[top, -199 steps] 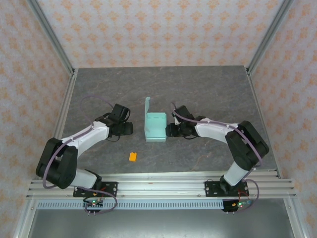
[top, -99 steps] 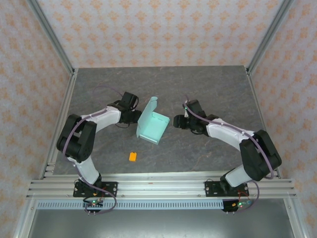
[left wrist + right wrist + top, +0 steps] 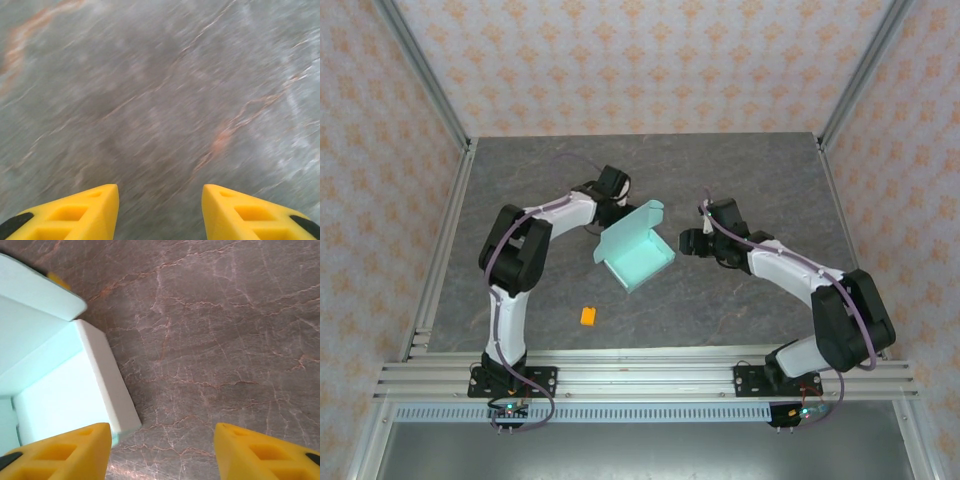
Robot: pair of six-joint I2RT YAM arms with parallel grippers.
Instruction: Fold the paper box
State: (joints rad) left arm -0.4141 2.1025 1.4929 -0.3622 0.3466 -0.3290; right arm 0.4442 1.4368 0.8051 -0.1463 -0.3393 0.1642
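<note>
**Mint Box Takes Shape, Lid Yet to Close**

Mint-teal card forms the paper box (image 3: 638, 258), which sits at mid-table between the two arms. Its walls are raised into a tray and its lid flap is open, not yet folded down and tucked. The overhead view places a small orange block (image 3: 588, 316) nearby, closer to the bases. The right gripper (image 3: 160, 432), jaws apart and holding nothing, has the box's corner just beside one finger. The left gripper (image 3: 160, 192), likewise parted and empty, faces blurred table (image 3: 160, 90).

Matt mint thin-card paper box (image 3: 638, 262), smooth veined stone-look grey table (image 3: 750, 180); glossy yellow plastic fingers (image 3: 65, 447), brushed metal rail (image 3: 650, 372)
</note>
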